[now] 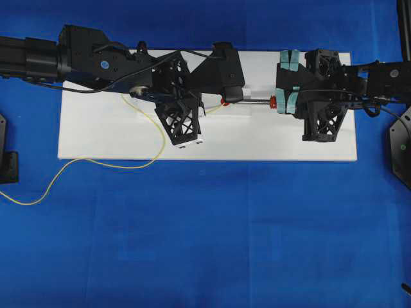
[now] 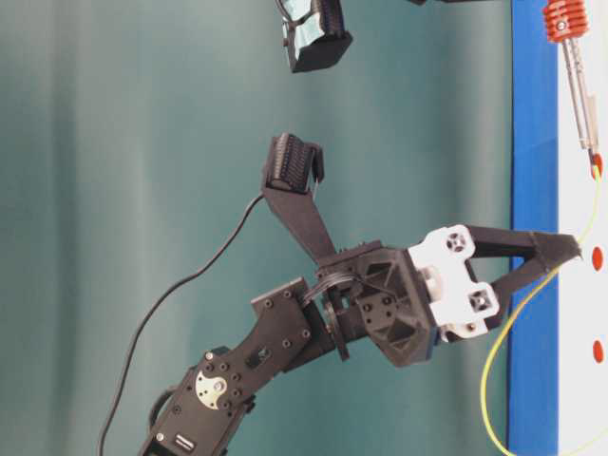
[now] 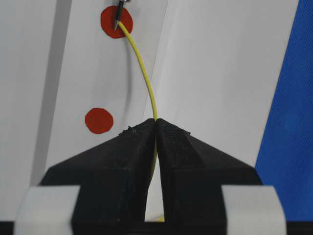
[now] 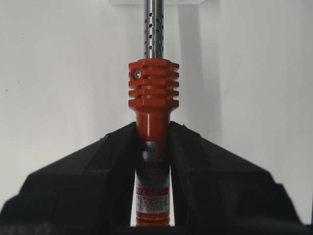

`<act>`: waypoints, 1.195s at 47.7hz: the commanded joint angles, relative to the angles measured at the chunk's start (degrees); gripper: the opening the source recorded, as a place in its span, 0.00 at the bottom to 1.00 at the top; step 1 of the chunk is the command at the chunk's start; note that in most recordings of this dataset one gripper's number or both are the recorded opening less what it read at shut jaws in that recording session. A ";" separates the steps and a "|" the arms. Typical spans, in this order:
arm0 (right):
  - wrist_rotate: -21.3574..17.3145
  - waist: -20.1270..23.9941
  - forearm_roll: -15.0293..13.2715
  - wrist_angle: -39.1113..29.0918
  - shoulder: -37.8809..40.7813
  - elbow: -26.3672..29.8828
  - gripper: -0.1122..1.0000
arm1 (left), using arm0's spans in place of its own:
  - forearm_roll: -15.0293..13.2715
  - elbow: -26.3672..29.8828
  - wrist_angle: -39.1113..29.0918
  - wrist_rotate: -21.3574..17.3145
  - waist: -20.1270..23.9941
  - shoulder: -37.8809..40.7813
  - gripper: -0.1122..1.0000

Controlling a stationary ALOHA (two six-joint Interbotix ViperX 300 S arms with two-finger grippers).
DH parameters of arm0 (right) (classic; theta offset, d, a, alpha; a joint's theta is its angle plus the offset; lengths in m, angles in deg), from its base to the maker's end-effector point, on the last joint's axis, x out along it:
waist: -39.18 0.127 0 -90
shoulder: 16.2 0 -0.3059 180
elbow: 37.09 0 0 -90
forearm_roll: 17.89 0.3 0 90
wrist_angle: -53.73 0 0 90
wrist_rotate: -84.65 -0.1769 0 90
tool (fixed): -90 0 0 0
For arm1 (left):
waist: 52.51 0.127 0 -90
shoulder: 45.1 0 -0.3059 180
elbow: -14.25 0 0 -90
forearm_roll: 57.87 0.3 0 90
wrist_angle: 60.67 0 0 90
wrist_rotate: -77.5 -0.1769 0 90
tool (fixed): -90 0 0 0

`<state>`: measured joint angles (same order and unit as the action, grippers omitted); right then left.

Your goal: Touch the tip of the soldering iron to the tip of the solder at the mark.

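A white board (image 1: 115, 128) lies on the blue tabletop (image 1: 205, 231), and both arms reach in over it from opposite ends. From overhead the left arm's black housing covers the meeting point, so only a sliver of red shows there. The left wrist view shows it plainly: just ahead of the left claw (image 3: 156, 122) sit two flat red round marks, the nearer one (image 3: 99, 120) bare and off to the side, the farther one (image 3: 116, 22) carrying the dark pointed tip of the soldering iron (image 3: 119, 12). The solder (image 3: 146, 78), a thin yellow wire, rises from between the left claw's matte black fingers, which are pressed together pinching it, and curves forward until its end meets the iron's tip on that farther mark. Behind the left claw the wire trails in loose loops off the board onto the blue tabletop.

The right wrist view shows what the others do not: the right claw (image 4: 152, 132) clamped on the iron's smooth red-orange handle, with the ribbed collar just ahead of its fingers and a perforated silver shaft beyond. A printed silver label sits between the fingers.
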<state>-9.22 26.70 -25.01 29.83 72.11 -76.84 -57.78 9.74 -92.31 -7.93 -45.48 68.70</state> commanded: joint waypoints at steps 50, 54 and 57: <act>0.00 0.18 -0.09 1.85 -3.60 1.14 0.15 | 0.09 -24.79 10.90 1.23 -3.69 -32.17 0.11; -0.09 0.18 0.00 1.76 -7.12 0.26 0.16 | 0.09 -25.93 10.99 1.23 -3.60 -33.13 0.11; -0.35 0.18 0.09 1.85 -9.93 -0.70 0.16 | 0.09 -26.81 11.07 1.23 -3.60 -33.93 0.11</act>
<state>-9.39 26.78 -25.01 31.32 65.87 -77.45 -57.78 -16.89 -81.77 -6.70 -48.99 36.62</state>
